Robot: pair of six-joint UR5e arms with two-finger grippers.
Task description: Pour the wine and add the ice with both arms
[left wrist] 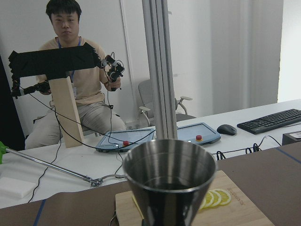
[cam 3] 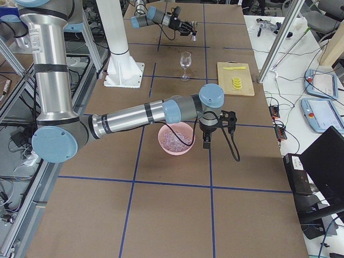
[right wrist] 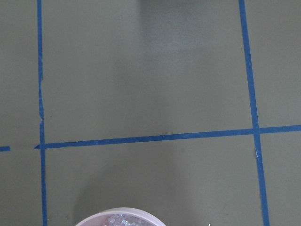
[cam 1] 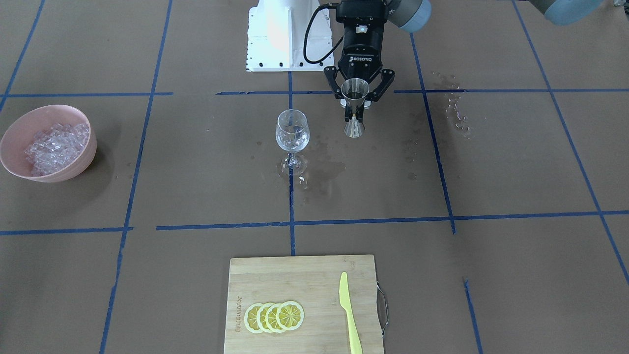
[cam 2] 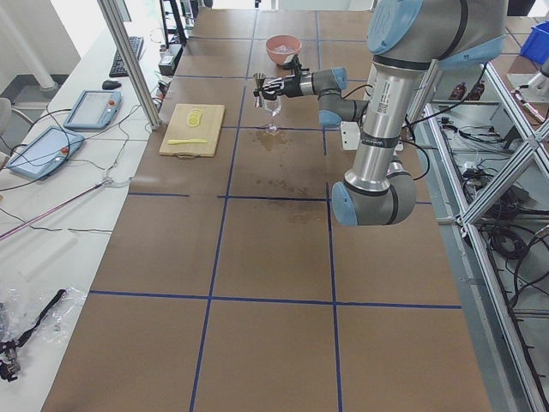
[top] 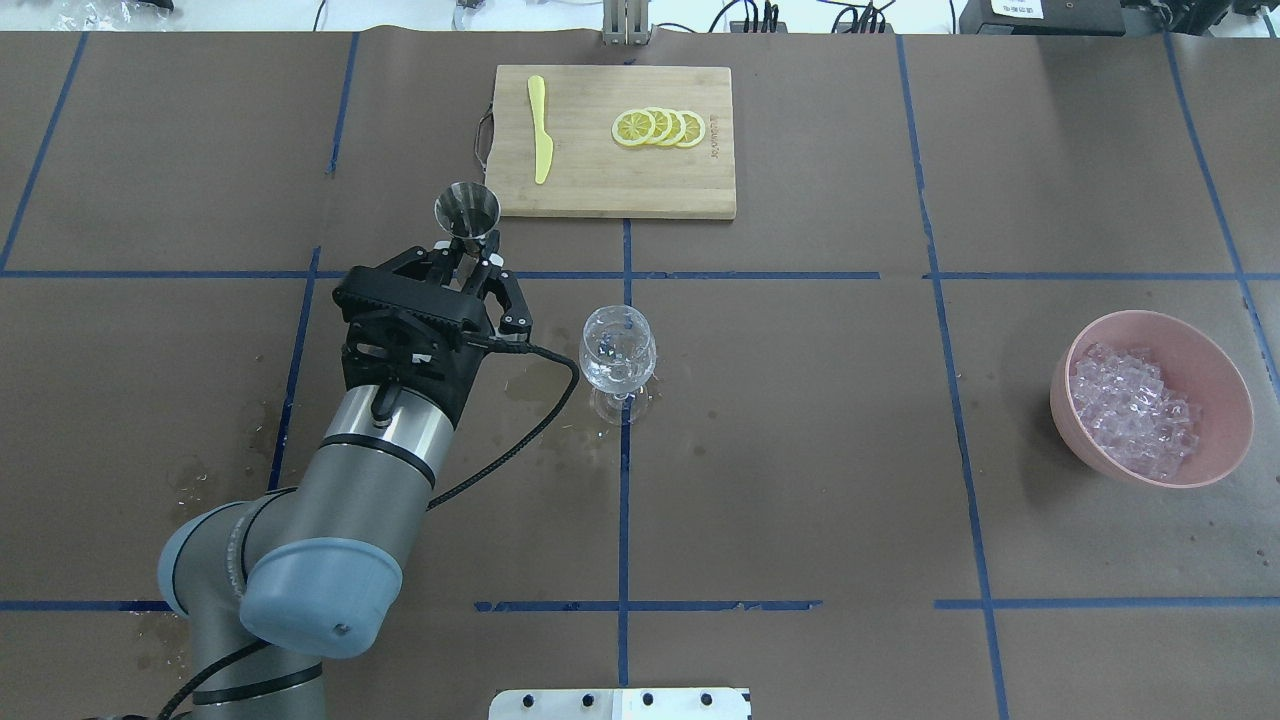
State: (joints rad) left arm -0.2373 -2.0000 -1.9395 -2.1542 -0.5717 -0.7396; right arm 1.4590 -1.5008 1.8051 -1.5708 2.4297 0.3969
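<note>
While the left gripper (cam 1: pixel 355 116) pinches a shiny metal cup (cam 1: pixel 354 129) by its thin middle, the cup stays upright above the table, just beside the wine glass (cam 1: pixel 292 130) and not touching it. A little wine (left wrist: pixel 170 182) lies low inside the cup. Ice (cam 1: pixel 58 147) fills the pink bowl (cam 1: pixel 84 161), well apart from the glass. The right gripper (cam 3: pixel 217 135) hangs near that bowl; its fingers are wide open.

White brand "ROBOTIQ" reads on the body of the black two-finger left gripper (cam 1: pixel 355 117), at 12 o'clock in the front view. Pale bamboo cutting board (cam 1: pixel 300 280): burnt-in word along its edge, at 9 o'clock of the yellow lemon slices (cam 1: pixel 274 317), too small to read. Printed strips on the silver left arm tube (cam 2: pixel 380 99) & silver right arm tube (cam 3: pixel 36 40): illegible.
</note>
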